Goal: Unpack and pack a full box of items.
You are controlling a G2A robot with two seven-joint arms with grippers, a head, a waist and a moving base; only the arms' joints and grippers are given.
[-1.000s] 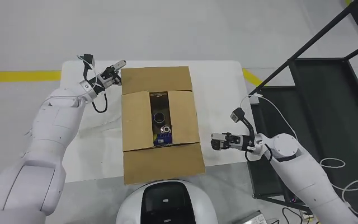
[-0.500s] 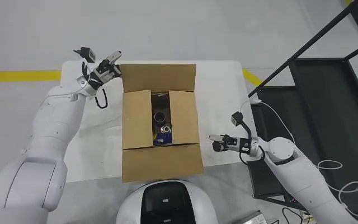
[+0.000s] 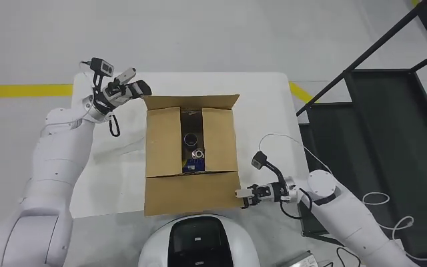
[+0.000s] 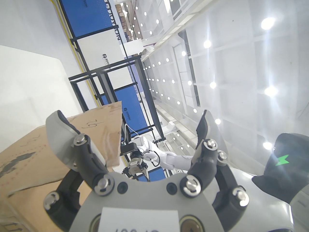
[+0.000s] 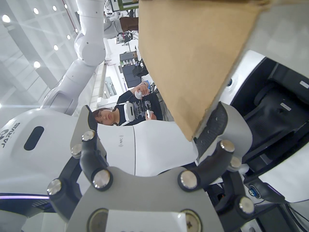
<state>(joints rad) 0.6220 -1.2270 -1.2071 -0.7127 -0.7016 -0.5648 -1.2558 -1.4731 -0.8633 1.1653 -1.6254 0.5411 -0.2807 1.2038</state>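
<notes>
The left arm stretches to the upper left of the top view. The left gripper (image 3: pixel 139 89) is spread wide, with one finger against the corner of the far flap (image 3: pixel 190 101). The right gripper (image 3: pixel 242 195) is also spread, and one pad touches the corner of the near flap (image 3: pixel 193 193). The box (image 3: pixel 160 143) sits at the centre of the table (image 3: pixel 267 93). One second ago the far flap lay flat; now it stands up. The right gripper has come down from the middle right.

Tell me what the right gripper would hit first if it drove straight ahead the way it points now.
The near box flap. The right gripper is open and aimed at that flap's corner, which in the right wrist view sits just beside one of its fingers. Contact looks very near, though depth is unclear.
</notes>
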